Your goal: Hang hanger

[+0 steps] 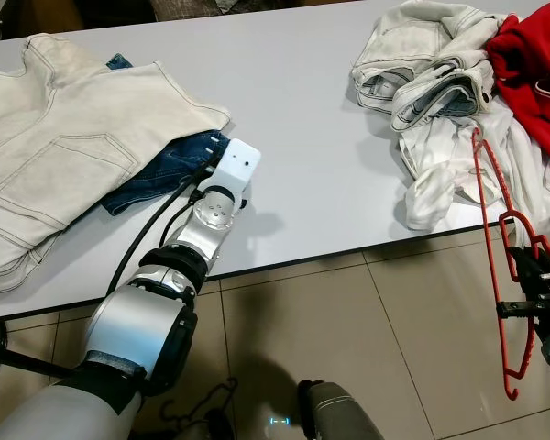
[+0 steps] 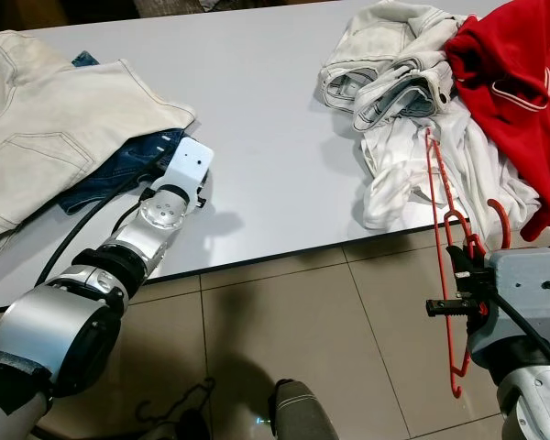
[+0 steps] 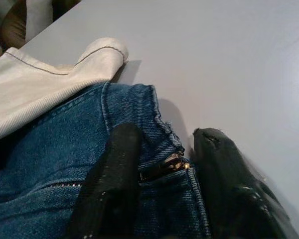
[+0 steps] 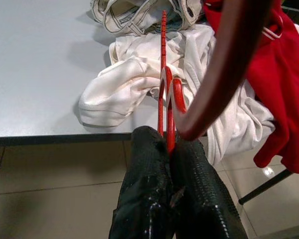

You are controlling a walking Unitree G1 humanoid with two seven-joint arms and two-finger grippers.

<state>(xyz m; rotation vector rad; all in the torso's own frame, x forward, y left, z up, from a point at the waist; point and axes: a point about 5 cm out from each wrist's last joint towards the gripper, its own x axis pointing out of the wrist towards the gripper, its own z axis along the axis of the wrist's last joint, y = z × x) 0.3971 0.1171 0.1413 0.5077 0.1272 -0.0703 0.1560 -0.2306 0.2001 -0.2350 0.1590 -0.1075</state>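
Right wrist view: I see my right end effector [image 4: 170, 149] clamped on 1 red hanger [image 2: 449, 275] beyond the table [image 1: 302, 119] edge; left wrist view: left end effector [image 3: 162, 164] spread over blue jeans [image 3: 65, 164].

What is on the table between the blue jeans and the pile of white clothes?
Nothing: in the left eye view, bare grey table runs from the blue jeans, where the left claw sits, to the white clothes.

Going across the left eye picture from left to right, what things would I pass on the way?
Cream jacket → blue jeans → left gripper on the jeans → white clothes heap → red hanger held by the right gripper
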